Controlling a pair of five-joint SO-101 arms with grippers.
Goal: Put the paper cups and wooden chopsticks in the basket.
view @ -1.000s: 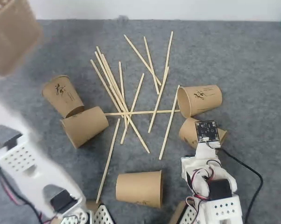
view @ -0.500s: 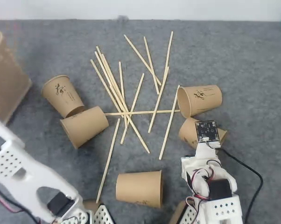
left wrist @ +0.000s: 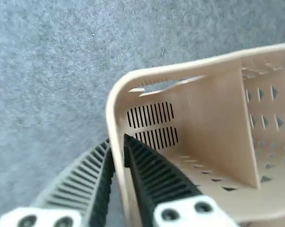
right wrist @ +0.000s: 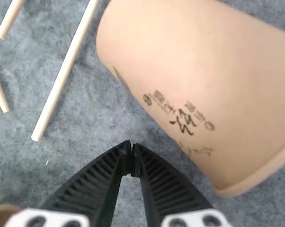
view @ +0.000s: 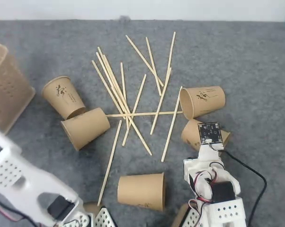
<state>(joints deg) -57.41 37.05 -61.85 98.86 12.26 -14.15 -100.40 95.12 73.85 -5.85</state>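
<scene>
Lowered within the past second, the left claw (left wrist: 118, 142) grips the basket (left wrist: 218, 109) by its side panel, one jaw inside and one outside. It has brought the basket down at the carpet's left edge, apparently to put it within reach of the clutter. The right claw (right wrist: 129, 158), pinched shut and empty, hangs just beside a toppled cup (right wrist: 190, 75). Five cups (view: 85, 127) lie on their sides around a scatter of chopsticks (view: 128, 94), none yet in the basket. Grey carpet (view: 246, 56) spreads under everything; a white wall (view: 156, 8) runs behind.
</scene>
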